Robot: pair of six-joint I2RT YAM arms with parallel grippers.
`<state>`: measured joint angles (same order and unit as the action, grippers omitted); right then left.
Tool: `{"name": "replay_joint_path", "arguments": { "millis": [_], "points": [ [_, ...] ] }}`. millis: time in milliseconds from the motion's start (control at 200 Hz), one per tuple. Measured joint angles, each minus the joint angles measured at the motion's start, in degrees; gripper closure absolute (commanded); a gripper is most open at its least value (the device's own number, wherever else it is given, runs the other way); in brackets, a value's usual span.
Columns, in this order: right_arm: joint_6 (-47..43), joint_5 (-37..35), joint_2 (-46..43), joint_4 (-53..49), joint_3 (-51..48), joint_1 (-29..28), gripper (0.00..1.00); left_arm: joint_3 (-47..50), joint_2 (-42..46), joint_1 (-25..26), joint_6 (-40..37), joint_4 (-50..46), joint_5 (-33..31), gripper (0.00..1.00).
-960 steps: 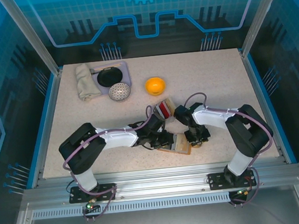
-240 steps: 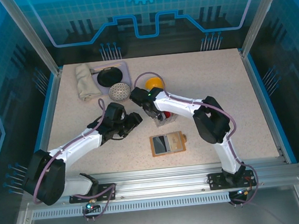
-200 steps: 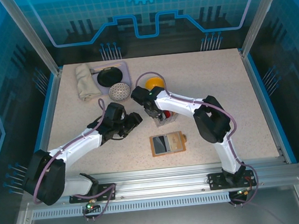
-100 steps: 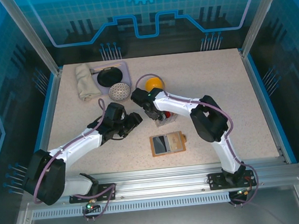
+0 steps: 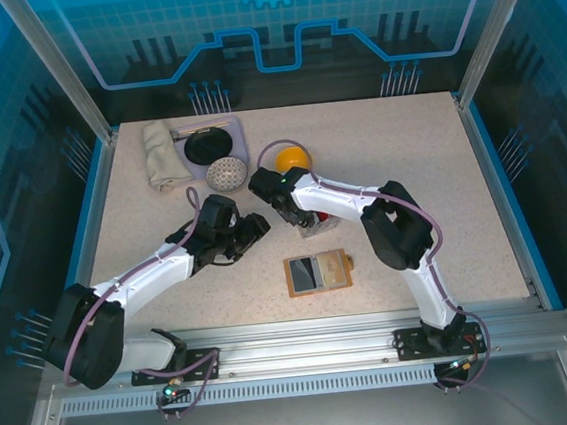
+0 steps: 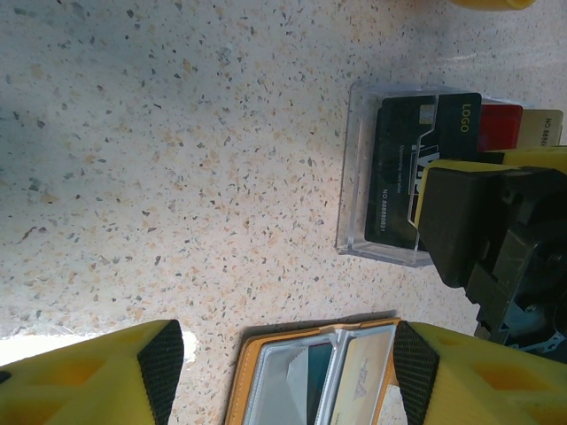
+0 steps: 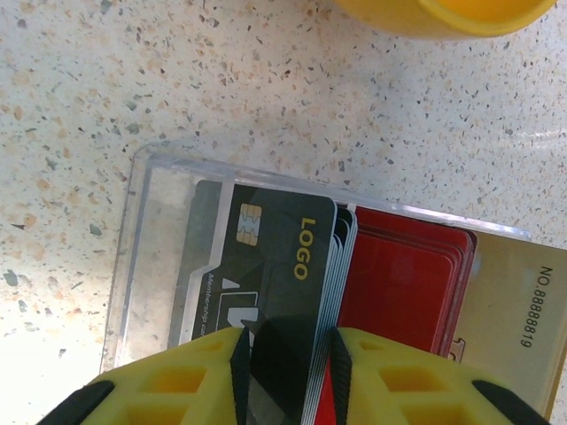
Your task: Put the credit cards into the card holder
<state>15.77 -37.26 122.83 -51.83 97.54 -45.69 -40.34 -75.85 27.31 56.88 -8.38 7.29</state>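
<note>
The black credit card (image 7: 266, 266) sits in the clear tray (image 7: 146, 266), twelve o'clock from the open card holder (image 5: 318, 271). The right hand (image 7: 285, 354) has just narrowed around it, gripped or not I can't tell, so a lift looks near; the left hand (image 5: 253, 227) hangs open.

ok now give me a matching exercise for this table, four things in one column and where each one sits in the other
Things
1. black cards
2. wallet
3. bowl
4. cloth

Places
A. far left corner
B. lying open, nearest the front edge
C. in the clear tray
D. just beyond the tray

Pairs: 1-C, 2-B, 3-D, 4-A
</note>
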Motion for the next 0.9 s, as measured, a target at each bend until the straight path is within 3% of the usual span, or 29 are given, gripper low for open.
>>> {"name": "replay_joint_path", "arguments": {
  "millis": [895],
  "points": [
    [-0.2, 1.4, -4.0, -0.2, -1.1, 0.0, 0.89, 0.0, 0.0, 0.0, 0.0, 0.0, 0.0, 0.33]
  ]
}}
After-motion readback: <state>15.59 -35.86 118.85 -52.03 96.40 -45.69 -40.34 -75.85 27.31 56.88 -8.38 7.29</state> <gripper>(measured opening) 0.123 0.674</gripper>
